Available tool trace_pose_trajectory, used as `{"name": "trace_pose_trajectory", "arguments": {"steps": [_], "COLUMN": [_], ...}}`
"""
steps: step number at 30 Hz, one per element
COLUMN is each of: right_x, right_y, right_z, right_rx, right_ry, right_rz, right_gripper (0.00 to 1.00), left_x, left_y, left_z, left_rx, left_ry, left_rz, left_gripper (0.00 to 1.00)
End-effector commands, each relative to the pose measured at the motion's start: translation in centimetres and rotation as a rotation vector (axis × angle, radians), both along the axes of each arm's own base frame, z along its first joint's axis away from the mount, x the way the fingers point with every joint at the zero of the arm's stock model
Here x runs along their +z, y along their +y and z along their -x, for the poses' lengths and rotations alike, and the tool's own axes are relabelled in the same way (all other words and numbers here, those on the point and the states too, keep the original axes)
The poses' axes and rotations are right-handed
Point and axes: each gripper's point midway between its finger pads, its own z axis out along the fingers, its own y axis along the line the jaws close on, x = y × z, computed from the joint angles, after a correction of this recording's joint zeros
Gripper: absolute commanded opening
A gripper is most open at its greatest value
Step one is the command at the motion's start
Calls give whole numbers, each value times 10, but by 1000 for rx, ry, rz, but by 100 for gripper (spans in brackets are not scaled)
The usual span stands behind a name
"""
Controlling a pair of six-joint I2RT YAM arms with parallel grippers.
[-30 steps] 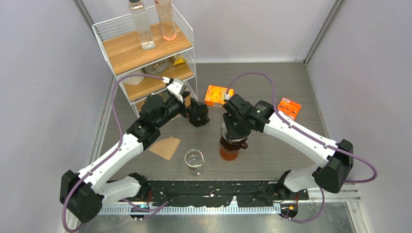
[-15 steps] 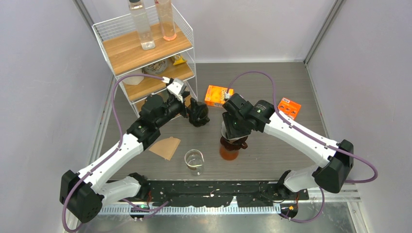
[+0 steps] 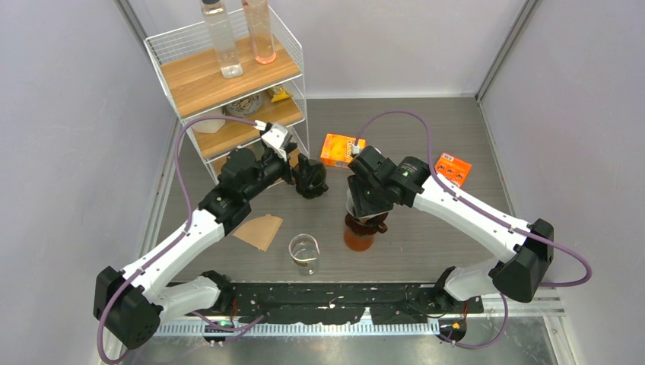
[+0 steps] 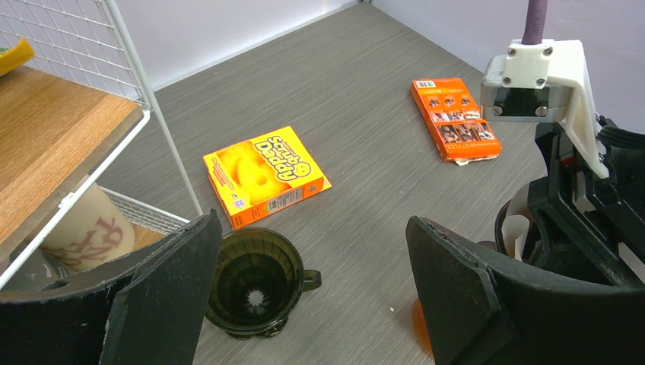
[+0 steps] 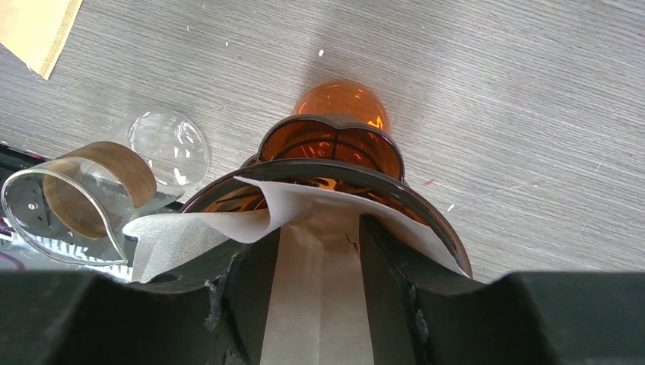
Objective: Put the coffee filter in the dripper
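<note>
The right arm runs from its base toward 10 o'clock. Its wrist is bent steeply down at the middle of the worktop [image 3: 426, 122], so the right gripper [image 5: 318, 251] hangs directly over the amber dripper [image 5: 327, 144]. The white coffee filter [image 5: 182, 232] sits in the dripper's mouth, with one flap draped over the rim toward the glass beaker [image 5: 68, 201]. A folded strip of the filter fills the gap between the two dark fingers [image 5: 255, 304]. They stand partly apart on either side of the paper, and I cannot tell whether they pinch it or only flank it.

The left arm stretches from its base toward 1 o'clock, forearm nearly level. The left gripper [image 4: 312, 251] has its fingers spread wide and holds nothing. It is poised above a dark dripper [image 4: 255, 281] beside the wire shelf [image 4: 129, 84]. In the top view, this dark dripper lies at about 10 o'clock from the amber one, and the beaker at about 8 o'clock. An orange box [image 4: 265, 175] lies flat at 12 o'clock.
</note>
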Motion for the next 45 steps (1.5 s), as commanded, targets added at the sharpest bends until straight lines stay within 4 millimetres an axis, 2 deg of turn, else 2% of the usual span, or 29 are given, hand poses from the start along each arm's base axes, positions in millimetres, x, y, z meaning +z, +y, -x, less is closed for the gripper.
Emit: {"name": "trace_pose_trajectory", "arguments": {"steps": [1, 4, 10, 29, 33, 38, 40, 42, 43, 44, 45], "right_x": [4, 6, 13, 51, 67, 107, 125, 143, 153, 158, 161], "right_y": [-7, -7, -5, -6, -7, -17, -26, -38, -45, -55, -56], "right_z": [-1, -3, -6, -8, -8, -18, -23, -31, -38, -41, -45], "right_rx": [-22, -22, -19, -7, 17, 14, 2, -43, -83, -124, -141], "right_ry": [-17, -25, -45, -142, -185, -329, -408, -494, -550, -593, -625], "right_rz": [26, 25, 9, -75, -100, -132, -129, -125, -121, -111, -122], "right_gripper": [48, 47, 37, 43, 44, 46, 50, 64, 77, 85, 98], "left_x": [19, 19, 18, 17, 18, 18, 20, 20, 21, 21, 21], "left_y": [3, 3, 3, 0, 1, -1, -1, -1, -1, -1, 0], "left_z": [-3, -3, -3, -1, -1, 0, -1, 0, 0, 0, 0], "left_rx": [14, 13, 13, -4, -3, -9, -8, -9, -8, -7, -5], "left_ry": [-63, -62, -59, -54, -56, -48, -45, -38, -37, -35, -33], "left_rz": [31, 29, 28, 29, 30, 39, 43, 46, 48, 50, 49], "left_gripper": [100, 99, 100, 100, 100, 100, 100, 100, 100, 100, 100]}}
